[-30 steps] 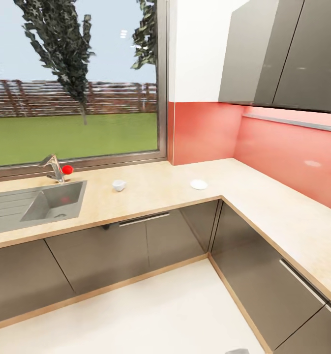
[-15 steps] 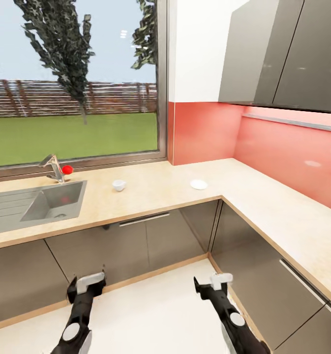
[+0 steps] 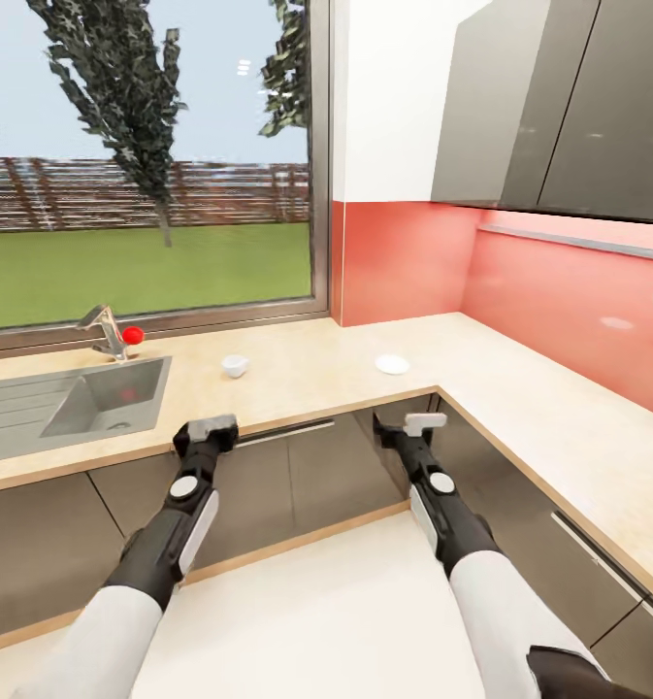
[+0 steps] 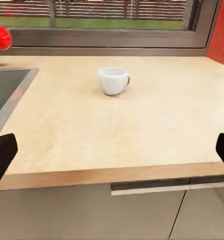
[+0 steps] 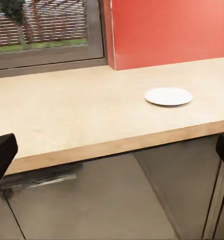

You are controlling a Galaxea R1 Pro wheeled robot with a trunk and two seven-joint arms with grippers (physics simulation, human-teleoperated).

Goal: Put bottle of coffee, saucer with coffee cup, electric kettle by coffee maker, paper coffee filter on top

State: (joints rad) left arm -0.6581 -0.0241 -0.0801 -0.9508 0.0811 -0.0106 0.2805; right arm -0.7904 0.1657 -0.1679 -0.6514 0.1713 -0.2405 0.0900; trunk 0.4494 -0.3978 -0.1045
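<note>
Bench [image 3: 520, 388]: light-wood, speckled tan top, L-shaped, running under the window and turning along the right wall; grey cabinet fronts [image 3: 268, 485] below with a thin wooden edge.
Sink [image 3: 93, 398]: steel, inset at the left end of the bench, with a drainer beside it; tap [image 3: 103, 330] behind it, carrying a red knob.
Coffee cup [image 3: 234, 365]: white, upright on the bench, right of the sink, handle to the right in the left wrist view [image 4: 113, 80]; well apart from the saucer.
Saucer [image 3: 392, 364]: white, flat on the bench near the inner corner, bare on top; seen too in the right wrist view [image 5: 168, 96].
Left claw [image 3: 210, 428]: held out at the bench's near edge, in front of the cup; dark fingertips [image 4: 2, 155] wide apart at the sides of the left wrist view, released, nothing between them.
Right claw [image 3: 418, 425]: held out at the bench's near edge, in front of the saucer; fingertips [image 5: 1, 155] spread likewise, released.
Walls: red splashback [image 3: 559, 301] behind the bench, white wall and grey upper cabinets [image 3: 559, 97] above.
Window [image 3: 142, 155]: large, over the sink, looking onto grass, trees and a slatted fence.
Floor [image 3: 316, 612]: pale, plain.
</note>
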